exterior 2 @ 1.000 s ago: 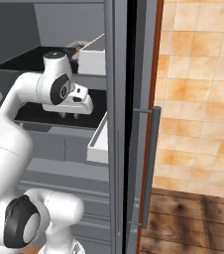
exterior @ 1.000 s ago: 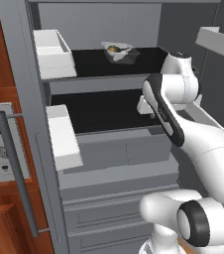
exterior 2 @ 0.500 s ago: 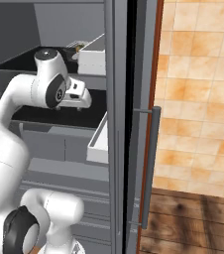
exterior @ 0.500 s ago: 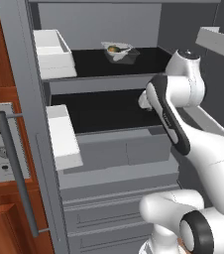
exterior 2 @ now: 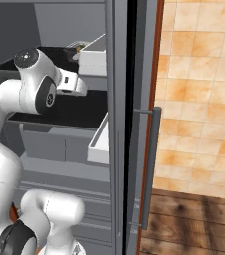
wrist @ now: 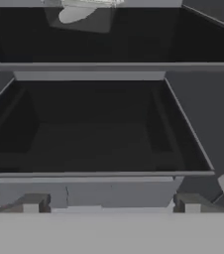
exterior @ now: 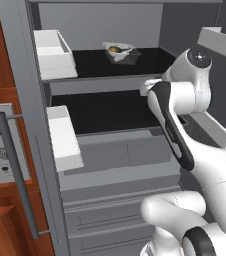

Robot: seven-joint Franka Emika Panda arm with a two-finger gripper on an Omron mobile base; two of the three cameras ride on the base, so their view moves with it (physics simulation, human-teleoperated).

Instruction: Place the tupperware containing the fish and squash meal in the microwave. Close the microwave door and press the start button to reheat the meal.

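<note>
Your pincer [wrist: 109,204], tips spread wide and empty, faces the lower shelf while the translucent grey tupperware [exterior: 121,52] sits above at the upper black shelf's [exterior: 150,62] back edge: reach low and you will strike that shelf's front lip.

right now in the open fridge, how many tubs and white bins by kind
tub with food: 1
white bins: 4
total: 5
</note>
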